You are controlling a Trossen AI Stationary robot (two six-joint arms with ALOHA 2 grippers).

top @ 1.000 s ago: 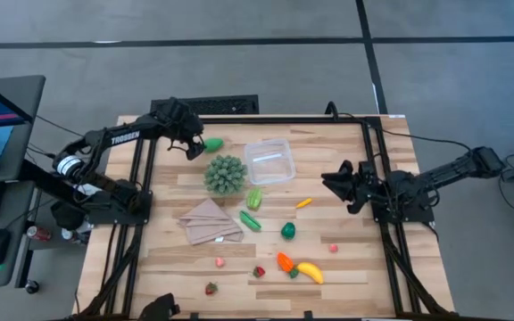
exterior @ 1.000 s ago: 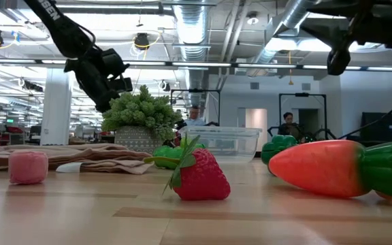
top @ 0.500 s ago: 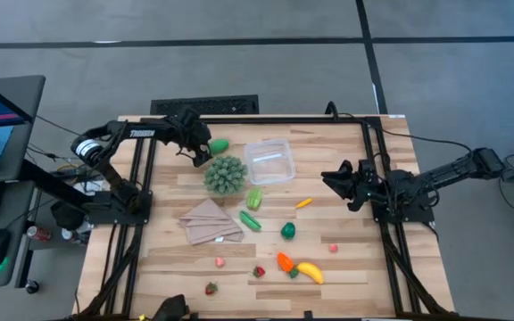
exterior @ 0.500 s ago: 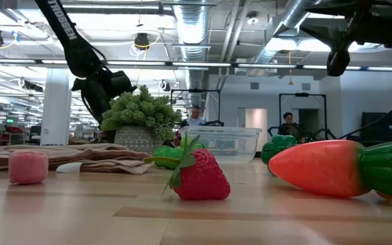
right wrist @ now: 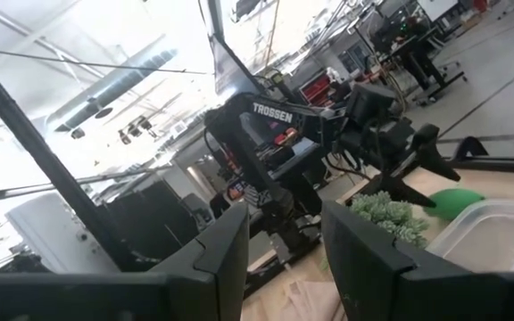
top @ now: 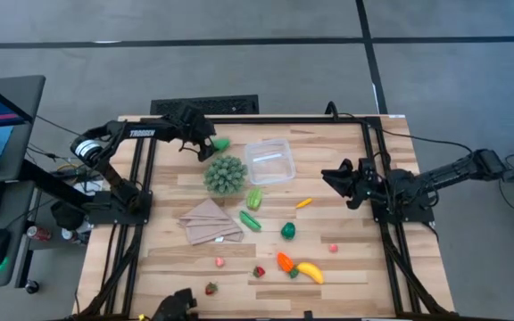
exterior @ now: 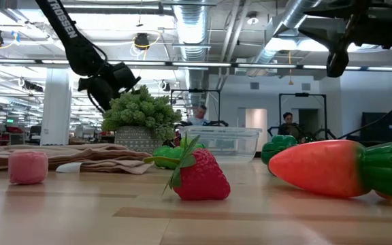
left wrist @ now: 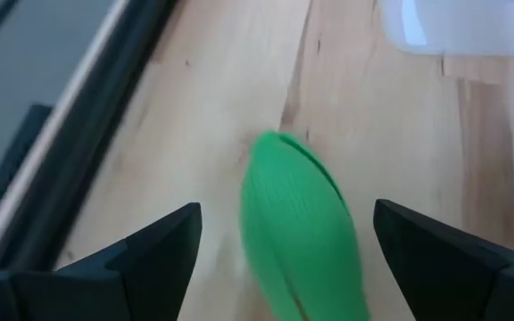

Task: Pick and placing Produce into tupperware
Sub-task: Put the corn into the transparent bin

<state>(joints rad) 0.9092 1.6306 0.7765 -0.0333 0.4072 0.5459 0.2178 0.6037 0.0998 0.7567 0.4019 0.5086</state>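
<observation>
The left gripper (left wrist: 284, 259) hangs over the green pod (left wrist: 303, 227) with fingers spread wide — the pod lies on the table just beside the tupperware (top: 269, 161). Best to descend squarely, straddling the pod's width, before closing — its rounded sides could slip.

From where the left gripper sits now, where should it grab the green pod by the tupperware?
Grip the green pod across its middle, coming straight down from above. It lies flat on the table, long and rounded, and the open left gripper already has a finger on each long side. The tupperware stands apart beside it, so it should leave room.
</observation>
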